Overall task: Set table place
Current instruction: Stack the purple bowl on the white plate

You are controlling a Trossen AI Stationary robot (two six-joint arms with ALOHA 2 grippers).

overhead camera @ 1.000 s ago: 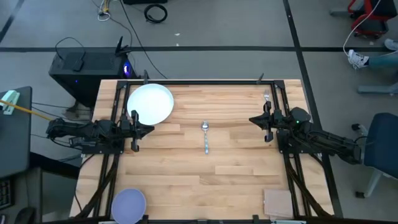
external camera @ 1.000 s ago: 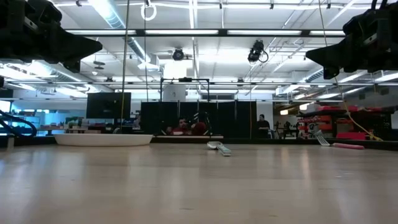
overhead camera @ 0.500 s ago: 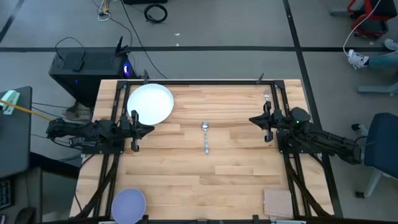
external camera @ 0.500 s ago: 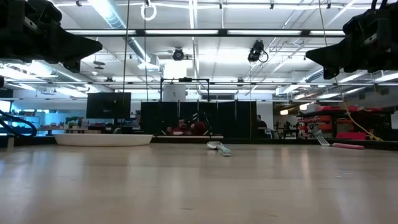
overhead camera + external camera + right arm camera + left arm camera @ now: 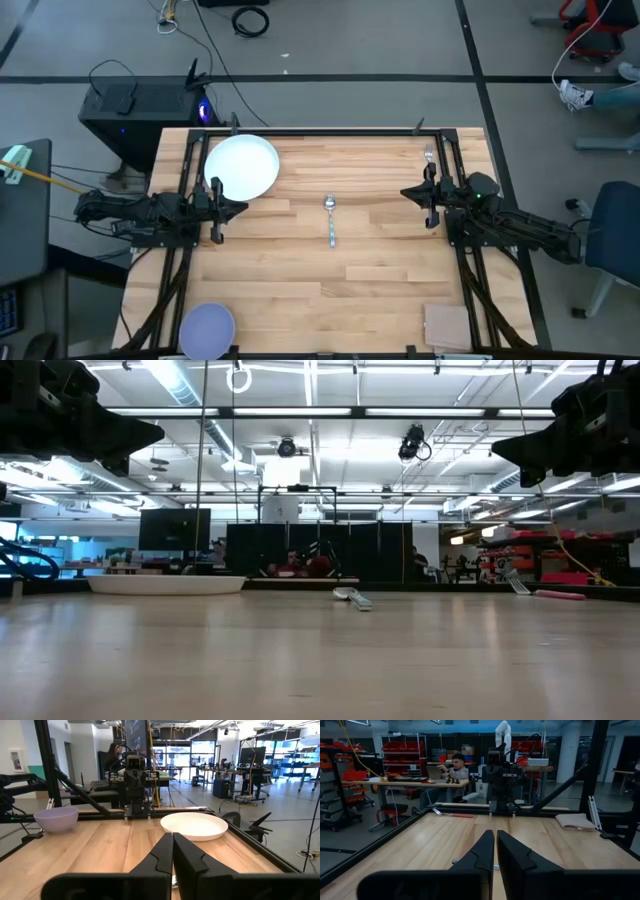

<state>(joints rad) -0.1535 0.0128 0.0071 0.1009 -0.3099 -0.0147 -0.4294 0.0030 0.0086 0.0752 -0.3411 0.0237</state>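
The white plate (image 5: pixel 241 166) lies flat at the table's far left; it also shows in the right wrist view (image 5: pixel 194 825). The lavender-blue bowl (image 5: pixel 207 328) stands at the near left corner. The silver spoon (image 5: pixel 331 218) lies at the table's middle. The red-handled fork (image 5: pixel 430 153) lies at the far right; it also shows in the left wrist view (image 5: pixel 452 814). My left gripper (image 5: pixel 240 208) hovers shut and empty at the left side, just near of the plate. My right gripper (image 5: pixel 405 193) hovers shut and empty at the right side. They point at each other, with the spoon between them.
A tan square pad (image 5: pixel 447 325) lies at the near right corner. Black metal rails (image 5: pixel 185 190) run along the table's left and right sides, and a bar runs along the far edge. Bare wood (image 5: pixel 330 290) lies near of the spoon. People sit in the room beyond the table.
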